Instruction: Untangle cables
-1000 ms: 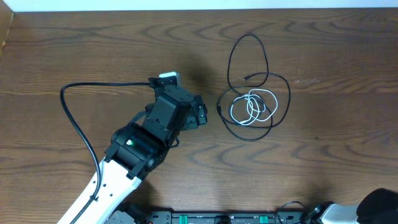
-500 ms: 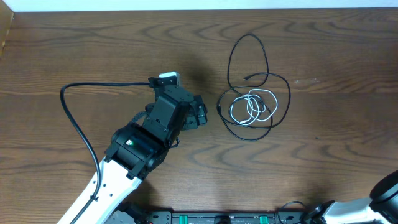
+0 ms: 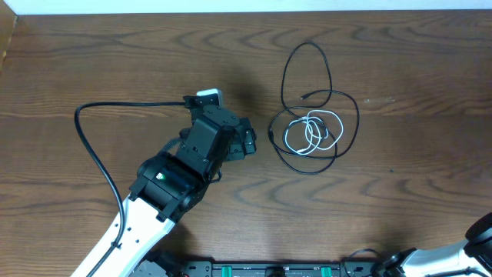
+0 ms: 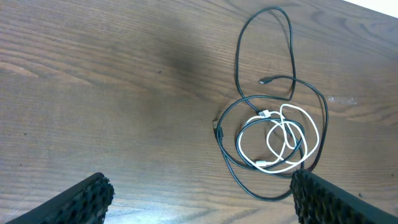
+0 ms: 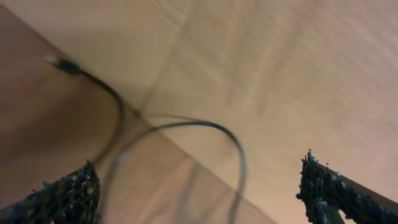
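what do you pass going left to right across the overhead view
thick black arm cable → left gripper → tangled black and white cables → right arm, just showing at the bottom right corner

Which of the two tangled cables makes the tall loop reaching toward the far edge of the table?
The black cable. Its wide loops ring the pile and one stretches farthest away, while the white cable sits coiled small inside them.

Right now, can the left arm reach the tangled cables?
Probably yes: the left pincer is open and faces the black cable and white cable, with nothing between them on the table.
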Controlling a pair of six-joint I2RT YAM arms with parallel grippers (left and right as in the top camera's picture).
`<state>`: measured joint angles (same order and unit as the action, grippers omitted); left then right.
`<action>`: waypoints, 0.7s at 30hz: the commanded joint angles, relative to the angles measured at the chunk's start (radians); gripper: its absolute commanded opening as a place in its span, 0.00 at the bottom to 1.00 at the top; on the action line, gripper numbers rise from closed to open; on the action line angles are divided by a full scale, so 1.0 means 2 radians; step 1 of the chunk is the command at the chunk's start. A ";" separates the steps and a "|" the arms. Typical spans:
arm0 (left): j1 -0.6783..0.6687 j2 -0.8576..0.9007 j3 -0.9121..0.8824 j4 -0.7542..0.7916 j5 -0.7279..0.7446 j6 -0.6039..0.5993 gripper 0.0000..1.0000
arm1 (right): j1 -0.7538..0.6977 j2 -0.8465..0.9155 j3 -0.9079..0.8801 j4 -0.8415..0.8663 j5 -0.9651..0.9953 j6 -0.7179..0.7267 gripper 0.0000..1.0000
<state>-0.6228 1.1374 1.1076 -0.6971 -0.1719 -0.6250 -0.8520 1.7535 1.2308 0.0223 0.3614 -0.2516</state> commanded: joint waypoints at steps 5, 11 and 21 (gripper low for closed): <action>0.002 0.000 0.004 0.002 -0.012 -0.001 0.92 | 0.074 -0.140 0.000 -0.020 -0.232 0.159 0.99; 0.002 0.002 0.004 0.009 -0.012 -0.001 0.92 | 0.144 -0.219 0.000 -0.070 -0.386 0.222 0.99; 0.006 0.002 0.004 0.009 -0.025 -0.085 0.92 | 0.300 -0.246 0.000 -0.241 -0.569 0.293 0.99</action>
<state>-0.6224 1.1374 1.1076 -0.6804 -0.1833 -0.6796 -0.3309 1.2583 1.2289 -0.3862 -0.6365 0.2878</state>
